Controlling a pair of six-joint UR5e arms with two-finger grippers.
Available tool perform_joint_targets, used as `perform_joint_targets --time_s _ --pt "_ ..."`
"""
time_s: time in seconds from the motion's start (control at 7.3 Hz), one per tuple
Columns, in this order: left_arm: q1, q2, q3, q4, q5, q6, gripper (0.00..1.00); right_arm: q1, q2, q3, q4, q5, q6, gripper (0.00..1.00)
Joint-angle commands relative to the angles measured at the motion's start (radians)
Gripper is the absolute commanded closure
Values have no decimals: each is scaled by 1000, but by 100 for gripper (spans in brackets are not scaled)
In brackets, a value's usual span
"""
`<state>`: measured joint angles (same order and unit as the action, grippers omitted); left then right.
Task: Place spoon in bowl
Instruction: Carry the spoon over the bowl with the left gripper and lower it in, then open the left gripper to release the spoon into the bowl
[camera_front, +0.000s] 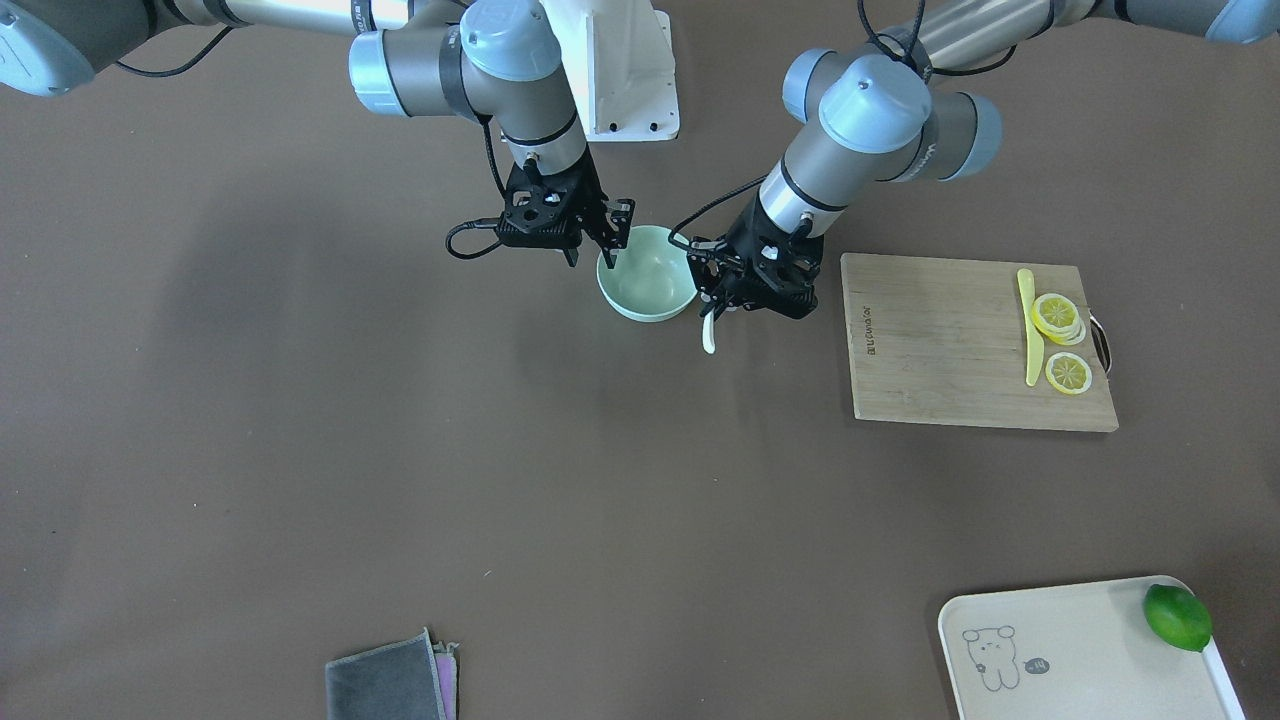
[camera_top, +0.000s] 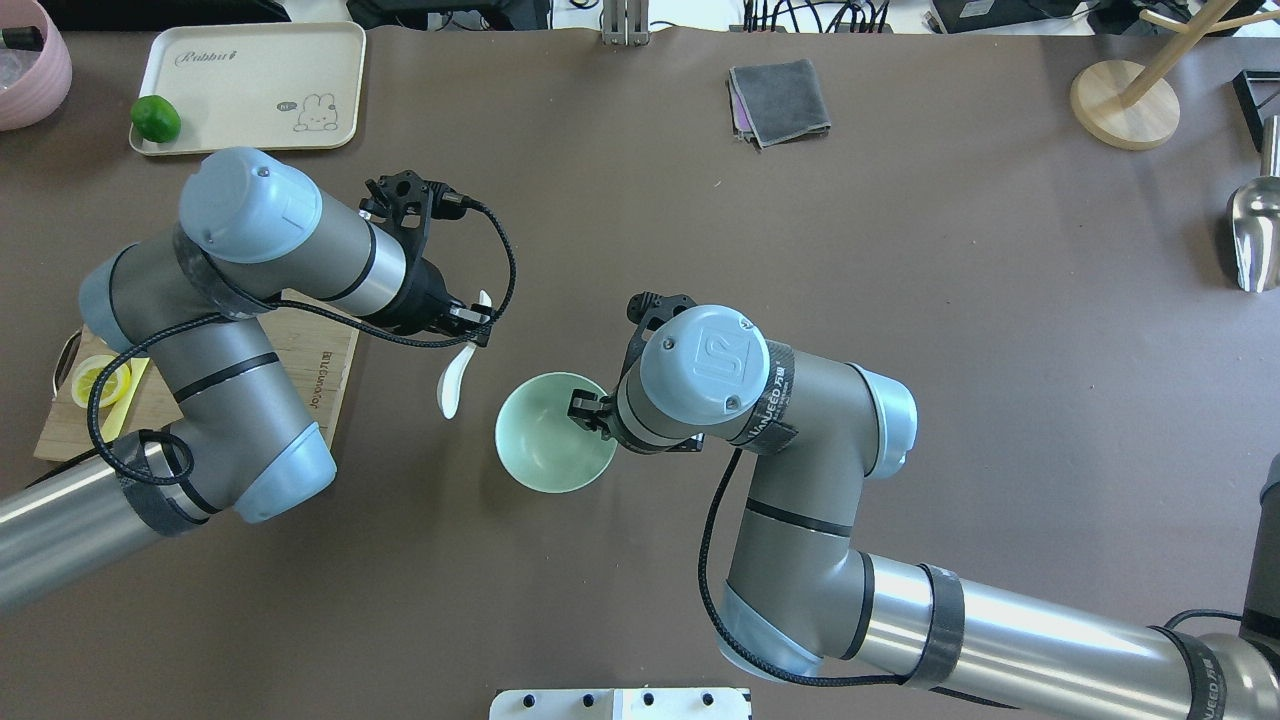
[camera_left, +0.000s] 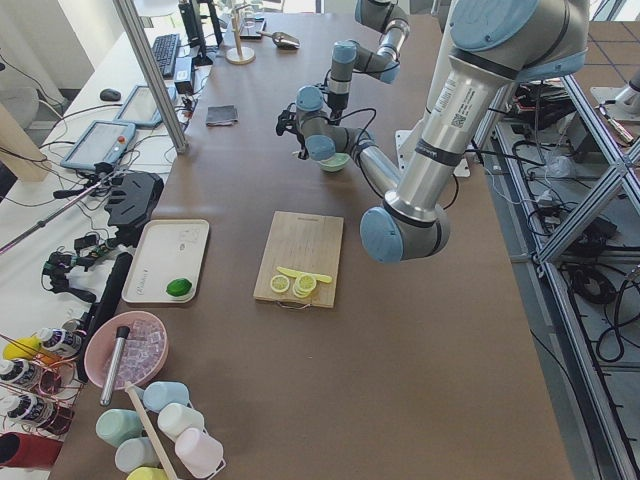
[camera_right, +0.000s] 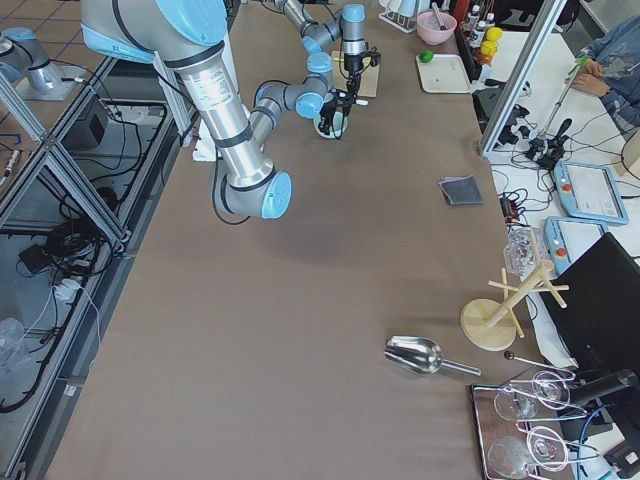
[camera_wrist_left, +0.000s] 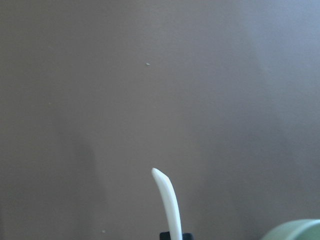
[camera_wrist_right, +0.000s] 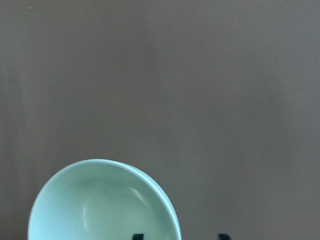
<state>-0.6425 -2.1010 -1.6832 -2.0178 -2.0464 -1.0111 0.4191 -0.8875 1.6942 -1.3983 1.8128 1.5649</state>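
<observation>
The pale mint-green bowl (camera_front: 645, 285) (camera_top: 545, 450) stands on the brown table between the two arms. My left gripper (camera_front: 712, 305) (camera_top: 478, 325) is shut on the handle of the white spoon (camera_front: 709, 337) (camera_top: 453, 385). The spoon hangs scoop-down beside the bowl, outside it. In the left wrist view the spoon (camera_wrist_left: 168, 202) points away over the table, with the bowl's rim (camera_wrist_left: 300, 230) at the lower right. My right gripper (camera_front: 612, 245) (camera_top: 590, 410) is open and straddles the bowl's rim (camera_wrist_right: 170, 210), one finger inside and one outside.
A wooden cutting board (camera_front: 940, 340) with lemon slices (camera_front: 1060, 318) and a yellow knife (camera_front: 1030, 330) lies on the left arm's side. A cream tray (camera_front: 1070, 650) holds a lime (camera_front: 1178, 617). A grey cloth (camera_front: 390, 680) lies at the table's far edge.
</observation>
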Motion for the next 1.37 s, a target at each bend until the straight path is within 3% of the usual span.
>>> perform_joint_targets --time_s 0.0,0.14,0.27,0.55,0.68,0.96,1.23 --pt "76 -36 -1 -4 85 -44 100 64 -63 85 -4 90 -3 0" --pt "125 -56 6 -4 177 -125 1 87 -123 146 -4 112 -40 0" --pt "141 -48 -1 -4 233 -144 2 124 -186 195 -4 155 -86 0" --pt "120 -19 -30 2 230 -135 2 203 -238 219 -4 216 -133 0" --pt "69 11 -39 8 185 -121 2 243 -260 228 -4 247 -175 0" --pt "-134 105 -50 8 -48 76 2 317 -339 248 -4 278 -288 0" --pt "-323 259 -41 17 -199 374 2 378 -456 286 -4 275 -424 0"
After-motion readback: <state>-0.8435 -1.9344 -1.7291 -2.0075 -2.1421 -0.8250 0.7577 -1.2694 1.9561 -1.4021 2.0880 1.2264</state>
